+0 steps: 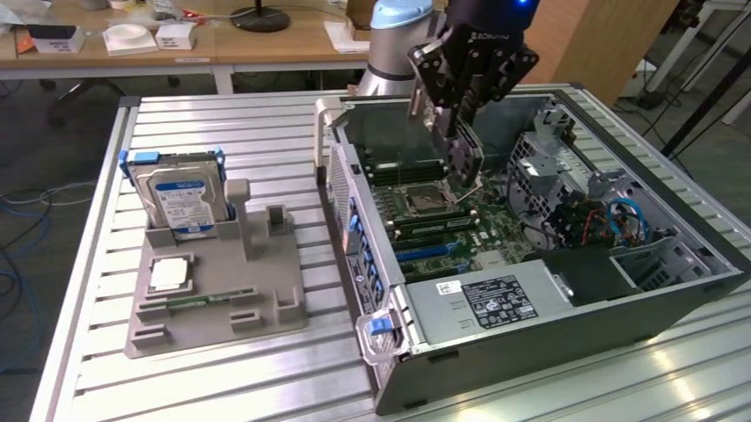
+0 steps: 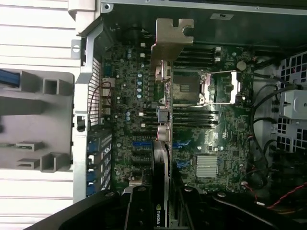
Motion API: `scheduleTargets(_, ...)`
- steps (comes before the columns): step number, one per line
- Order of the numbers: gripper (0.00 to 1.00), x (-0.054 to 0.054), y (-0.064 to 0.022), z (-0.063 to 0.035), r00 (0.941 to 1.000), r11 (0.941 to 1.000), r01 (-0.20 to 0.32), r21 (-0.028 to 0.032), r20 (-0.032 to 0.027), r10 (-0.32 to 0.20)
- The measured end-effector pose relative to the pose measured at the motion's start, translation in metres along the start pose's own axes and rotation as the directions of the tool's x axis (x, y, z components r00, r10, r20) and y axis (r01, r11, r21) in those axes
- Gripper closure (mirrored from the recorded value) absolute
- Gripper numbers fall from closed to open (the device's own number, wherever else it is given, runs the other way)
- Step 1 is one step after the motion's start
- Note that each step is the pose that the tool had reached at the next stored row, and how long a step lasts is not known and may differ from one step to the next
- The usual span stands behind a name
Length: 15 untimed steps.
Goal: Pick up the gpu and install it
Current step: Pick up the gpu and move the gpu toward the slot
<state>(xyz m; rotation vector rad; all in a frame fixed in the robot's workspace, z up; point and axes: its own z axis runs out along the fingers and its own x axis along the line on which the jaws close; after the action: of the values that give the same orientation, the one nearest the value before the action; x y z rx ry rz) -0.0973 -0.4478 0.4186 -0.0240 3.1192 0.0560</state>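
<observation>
A slatted metal surface [image 1: 235, 123] carries an open computer case [image 1: 657, 321] lying on its side, with its green motherboard [image 1: 470, 224] facing up inside. Outside the case, to the exterior view's left of it, sits a gray holder [image 1: 217, 303] with a hard drive [image 1: 182, 202] standing upright in it.

Above the open case the black pincer [image 1: 455, 132] is partway closed, its fingers [image 2: 139, 208] pressed on the flat faces of the gpu [image 1: 472, 169]. The gpu hangs inside the case's opening, clear of the motherboard, over the processor socket [image 1: 420, 200]. It is held on edge, a thin dark card with a small logo. Its long axis runs steeply down from the pincer, and its silver bracket [image 2: 170, 40] is at the upper end.
</observation>
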Motion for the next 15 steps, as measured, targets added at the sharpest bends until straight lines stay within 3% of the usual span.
scheduleTargets(15,0.74,-0.028,-0.0005,0.0006,0.9996,0.9996,0.028,-0.0005,-0.0010,-0.028)
